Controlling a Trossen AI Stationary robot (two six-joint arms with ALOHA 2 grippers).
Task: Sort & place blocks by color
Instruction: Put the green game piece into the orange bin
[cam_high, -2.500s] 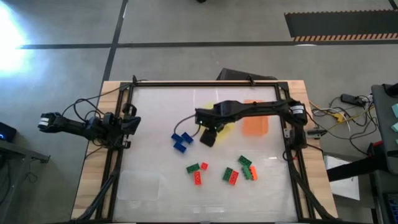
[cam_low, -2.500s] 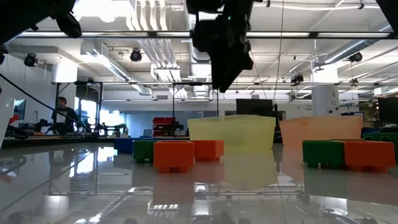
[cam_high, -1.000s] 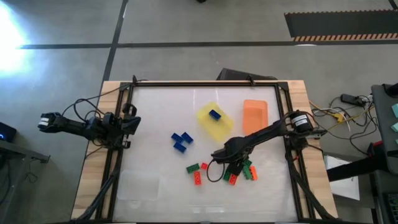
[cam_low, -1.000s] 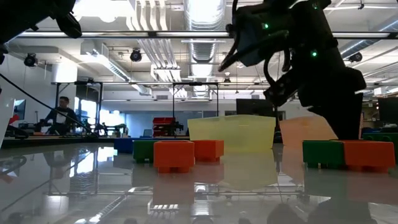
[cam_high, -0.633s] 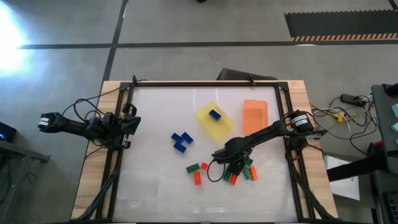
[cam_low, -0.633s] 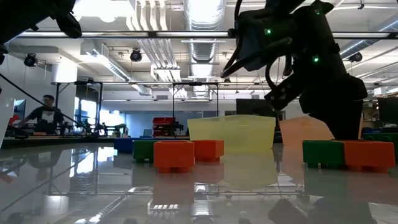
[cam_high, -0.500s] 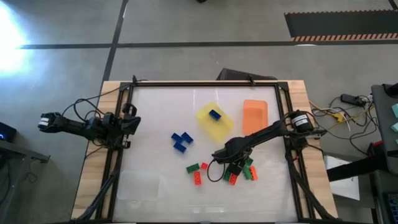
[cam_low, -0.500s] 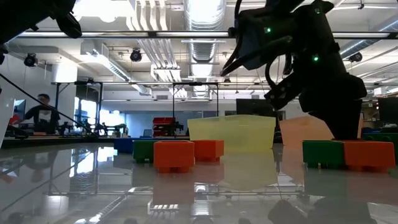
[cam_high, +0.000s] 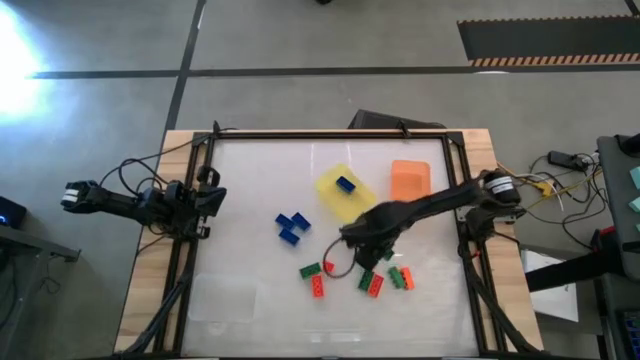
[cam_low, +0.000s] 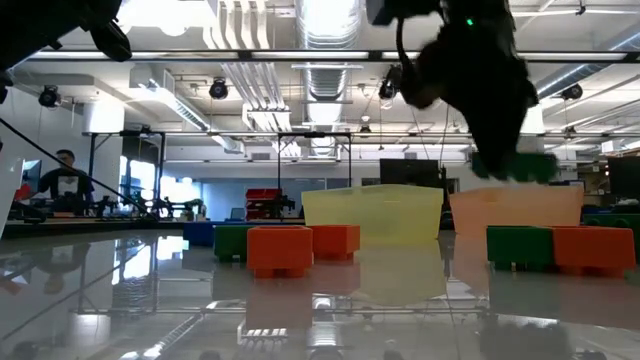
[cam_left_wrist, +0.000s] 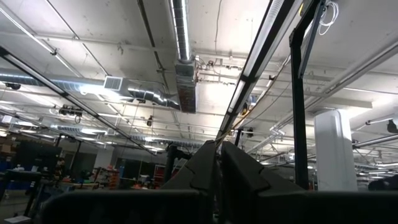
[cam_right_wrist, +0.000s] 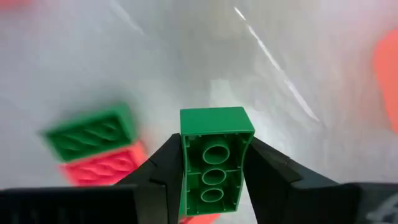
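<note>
1. High view: right gripper (cam_high: 362, 240) over mid-desk (cam_high: 250, 190); left gripper (cam_high: 75, 194) parked beyond its edge.
2. Low view: green block (cam_low: 515, 166) held aloft.
3. Left wrist: fingers pressed together.
4. Right wrist: fingers clamp the block.

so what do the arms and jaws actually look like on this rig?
Both arms are dark, near-black jointed links. The left arm trails thin black cables beside the table frame and ends in a dark gripper. The right arm has a round silver-capped joint near its base. The right gripper has two matte black wedge-shaped jaws; the low view shows a small green light on that arm.
</note>
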